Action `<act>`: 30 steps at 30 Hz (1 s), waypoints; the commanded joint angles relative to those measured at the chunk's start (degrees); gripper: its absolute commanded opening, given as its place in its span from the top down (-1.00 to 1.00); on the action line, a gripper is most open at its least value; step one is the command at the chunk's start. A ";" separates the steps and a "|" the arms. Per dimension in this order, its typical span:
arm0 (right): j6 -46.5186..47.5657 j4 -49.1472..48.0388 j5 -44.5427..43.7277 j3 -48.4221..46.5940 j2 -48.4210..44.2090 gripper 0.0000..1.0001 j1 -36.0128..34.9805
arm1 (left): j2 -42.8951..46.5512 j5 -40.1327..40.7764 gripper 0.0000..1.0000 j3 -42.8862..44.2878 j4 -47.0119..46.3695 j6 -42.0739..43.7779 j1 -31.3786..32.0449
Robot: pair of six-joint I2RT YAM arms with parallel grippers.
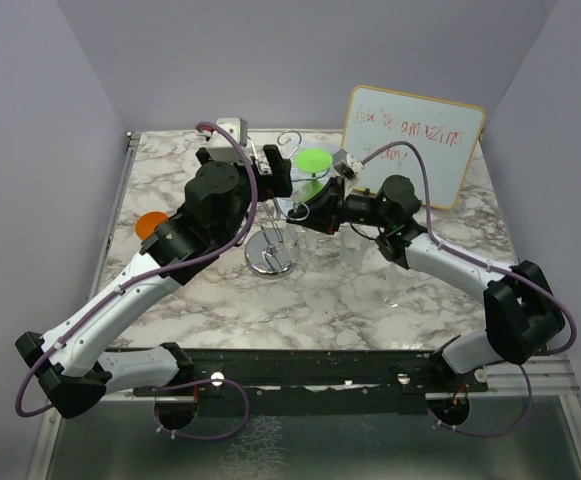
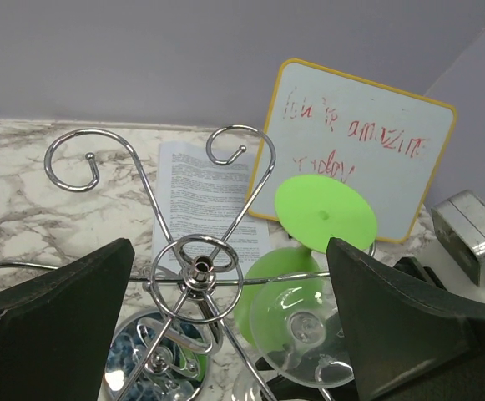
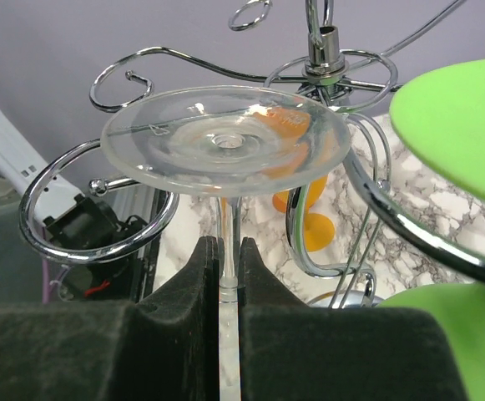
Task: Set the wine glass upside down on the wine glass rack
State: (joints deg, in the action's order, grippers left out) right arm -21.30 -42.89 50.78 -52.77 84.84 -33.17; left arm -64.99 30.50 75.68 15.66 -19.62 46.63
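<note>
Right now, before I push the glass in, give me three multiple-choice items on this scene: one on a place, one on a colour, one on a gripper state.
1. Where is the green wine glass?
A) upside down on the wine glass rack
B) lying flat by the arms' bases
C) standing upright at the near edge

2. What colour is the wine glass held by the right gripper?
A) orange
B) green
C) clear

3. How is the left gripper?
A) shut on the rack's stem
B) open, with a finger on either side of the rack's hub
C) shut on a glass

Answers:
1 A: its green foot sits above the rack's loop arms.
2 C: the see-through foot shows above the shut fingers.
3 B: the left wrist view shows the fingers wide apart.
</note>
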 commanded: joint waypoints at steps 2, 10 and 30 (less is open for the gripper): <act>1.43 -7.79 -7.63 3.17 -3.80 0.99 -1.35 | -2.02 1.10 -0.98 3.19 -0.81 0.81 0.11; 1.55 -10.50 -13.11 5.88 -5.81 0.99 -3.12 | -4.24 1.75 -0.98 5.12 -0.51 0.81 -0.13; 1.24 -8.88 -10.56 4.55 -5.25 0.99 -5.59 | -4.38 1.15 -0.98 5.01 0.16 0.02 -1.35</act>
State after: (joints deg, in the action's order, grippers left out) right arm -19.62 -49.19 37.91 -47.16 80.66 -38.00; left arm -69.89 30.92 79.29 15.59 -19.46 45.74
